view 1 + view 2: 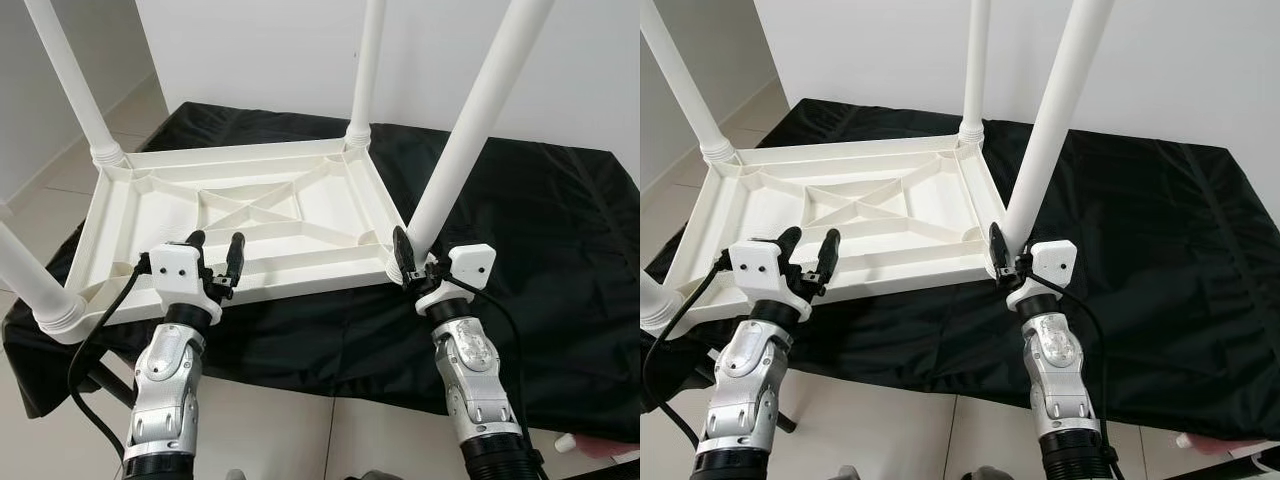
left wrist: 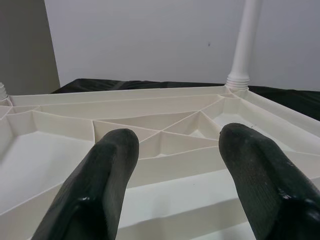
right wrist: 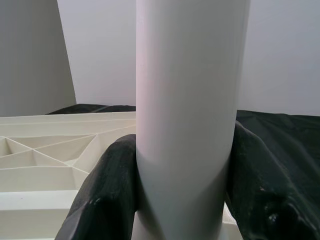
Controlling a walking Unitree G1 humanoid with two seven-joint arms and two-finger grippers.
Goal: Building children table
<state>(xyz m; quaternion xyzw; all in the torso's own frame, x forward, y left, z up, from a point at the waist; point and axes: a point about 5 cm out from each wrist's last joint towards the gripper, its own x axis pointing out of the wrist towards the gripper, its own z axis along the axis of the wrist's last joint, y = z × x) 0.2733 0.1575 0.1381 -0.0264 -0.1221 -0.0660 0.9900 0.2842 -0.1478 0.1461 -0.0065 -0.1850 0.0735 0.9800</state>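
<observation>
White walls and pale tiled floor; black cloth [image 1: 540, 250] covers the table carrying the work.

Right gripper [image 1: 418, 266]: jaws pinch the near-right leg [image 1: 462, 145] low down, just above its socket at the near-right corner of the children table [image 1: 240, 215]. Right wrist view confirms it, with a black finger [image 3: 105, 195] pressed to each side of the white tube. Likely holding the leg to twist or seat it in the socket; the leg leans a little, so it may not be fully home yet.

Left gripper [image 1: 218, 256]: jaws spread, holding nothing, hovering just over the near long rim of the children table toward its near-left part. Left wrist view looks between both fingers [image 2: 95, 185] across the ribbed underside. Probably parked there to brace the top if it shifts while the other arm works.

Children table lies upside down on the black cloth, X-braced ribs facing up, its far-left corner overhanging the table's left edge. Far-left leg [image 1: 70, 80], far-right leg [image 1: 366, 65] and near-left leg [image 1: 28, 275] stand in their corner sockets.

Judgement: late stage, last leg being fixed. Risk: top slides on the cloth under torque.
</observation>
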